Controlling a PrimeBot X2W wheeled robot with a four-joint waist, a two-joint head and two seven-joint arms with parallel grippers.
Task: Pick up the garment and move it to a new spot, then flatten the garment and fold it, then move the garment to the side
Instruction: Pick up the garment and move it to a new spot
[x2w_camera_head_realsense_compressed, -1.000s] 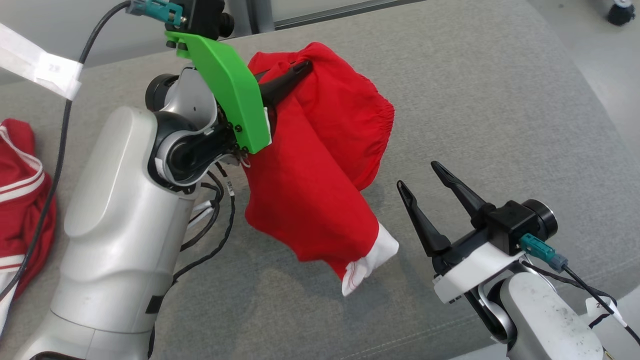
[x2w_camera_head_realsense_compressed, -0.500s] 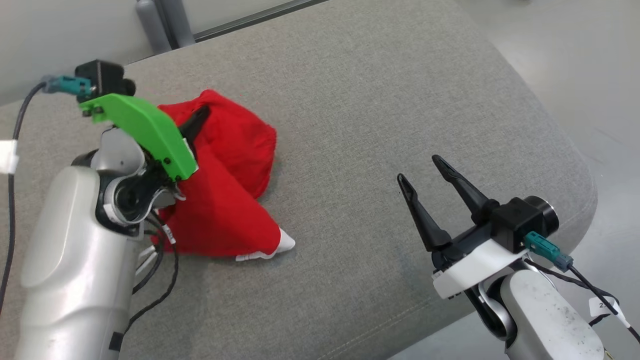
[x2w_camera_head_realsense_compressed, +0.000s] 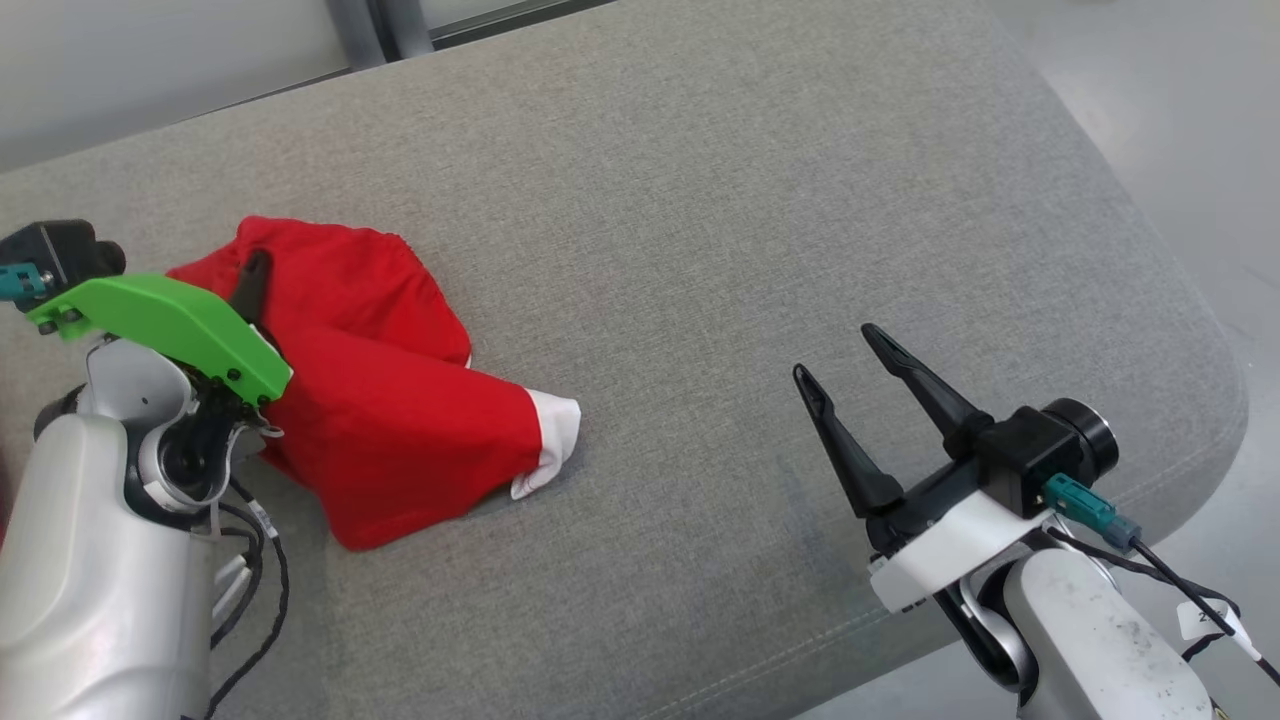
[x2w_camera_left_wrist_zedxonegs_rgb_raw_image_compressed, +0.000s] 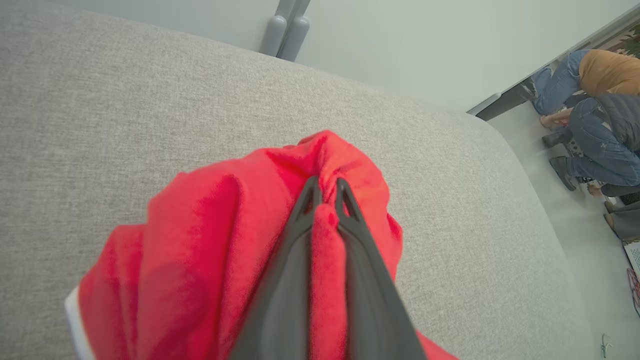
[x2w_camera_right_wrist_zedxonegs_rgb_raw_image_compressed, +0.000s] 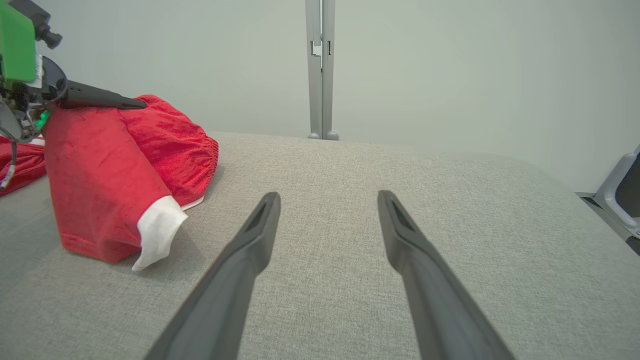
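**Head view.**
- Item: red garment (x2w_camera_head_realsense_compressed: 400, 430), bunched. Its white cuff (x2w_camera_head_realsense_compressed: 555, 425) points toward the middle of the grey upholstered cushion (x2w_camera_head_realsense_compressed: 720, 200). The lower folds lie on the cushion's left part and the upper fold is lifted.
- Left gripper (x2w_camera_head_realsense_compressed: 252, 285): under a green bracket (x2w_camera_head_realsense_compressed: 170, 320), with one dark fingertip sunk in that upper fold.
- Right gripper (x2w_camera_head_realsense_compressed: 835, 352): jaws spread wide with nothing between them, over the near right of the cushion and well apart from the garment.

**Left wrist view.**
- The two fingers are clamped on a ridge of red cloth, which shows in the narrow slot between them.
- People (x2w_camera_left_wrist_zedxonegs_rgb_raw_image_compressed: 595, 125) crouch on the floor past the cushion's far corner (no part in the work).

**Right wrist view.**
- The garment hangs tent-like from the left gripper's finger, hem and cuff resting on the cushion.
- A gathered elastic edge (x2w_camera_right_wrist_zedxonegs_rgb_raw_image_compressed: 207, 150) sits at the back.
- A second red cloth (x2w_camera_right_wrist_zedxonegs_rgb_raw_image_compressed: 20, 167) lies just behind, at the left margin.

**Hazards, as judged.**
- The pinch probably takes several layers, so letting go here would drop a heap rather than a spread piece, and flattening would be harder.
- Pulling sideways with the hem on the fabric surface could roll the cloth under itself.
- The grip is narrow, so a quick move might slip the ridge free.
- Setting the garment close to the second cloth risks catching both together.
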